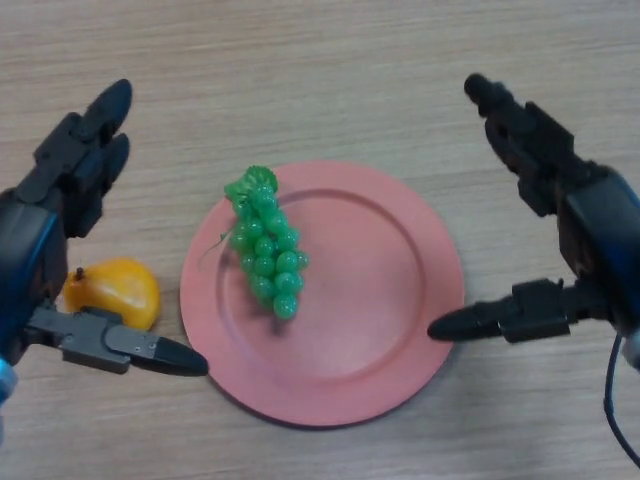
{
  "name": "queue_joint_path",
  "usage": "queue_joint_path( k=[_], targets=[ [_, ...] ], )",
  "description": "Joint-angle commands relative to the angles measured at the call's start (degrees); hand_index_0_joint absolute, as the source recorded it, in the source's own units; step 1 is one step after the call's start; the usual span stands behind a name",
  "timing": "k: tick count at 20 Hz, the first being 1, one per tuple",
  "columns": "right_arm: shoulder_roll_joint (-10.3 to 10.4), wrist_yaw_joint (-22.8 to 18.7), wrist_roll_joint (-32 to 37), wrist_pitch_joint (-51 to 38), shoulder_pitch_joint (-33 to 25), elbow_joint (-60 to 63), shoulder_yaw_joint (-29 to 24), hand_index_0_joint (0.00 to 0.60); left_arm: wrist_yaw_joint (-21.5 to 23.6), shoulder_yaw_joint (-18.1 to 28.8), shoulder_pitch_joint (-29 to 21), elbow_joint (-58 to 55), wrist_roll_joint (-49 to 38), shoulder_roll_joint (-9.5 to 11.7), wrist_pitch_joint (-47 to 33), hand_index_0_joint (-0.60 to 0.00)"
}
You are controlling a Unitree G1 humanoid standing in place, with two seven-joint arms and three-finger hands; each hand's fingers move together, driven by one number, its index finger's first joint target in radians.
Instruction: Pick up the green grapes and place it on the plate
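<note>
On the pink plate (400, 330) lie the green grapes (266, 245), flanked by the released left hand (70, 200) and right hand (560, 200).

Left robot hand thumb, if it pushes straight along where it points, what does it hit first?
Either the plate's rim or nothing: the left robot hand has its thumb aimed right, its tip just short of the near-left rim. The grapes lie farther up the plate, off that line. Height above the table is unclear, so it might pass over the rim.
</note>
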Motion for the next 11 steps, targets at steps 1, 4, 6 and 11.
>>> queue_joint_path(
  k=[1,4,6,11],
  targets=[
    [-1.08,0.74,5.26,-7.54,0.15,-5.84,-3.5,0.0,3.61,0.68,-1.97,-4.74,-0.28,0.98,-3.35,0.0],
    [-1.08,1.13,6.6,-4.78,2.09,-9.19,-4.1,0.0,5.07,-0.68,-2.38,-6.9,0.15,0.73,-0.12,0.0],
    [-0.95,0.83,8.3,-2.38,3.03,-11.71,-4.67,0.0,5.08,-1.11,-3.24,-7.74,0.41,0.94,0.24,0.0],
    [-0.91,3.08,6.63,-0.12,3.25,-13.63,-1.78,0.0,5.84,-1.88,-3.02,-8.56,3.17,0.77,1.56,0.0]
  ],
)
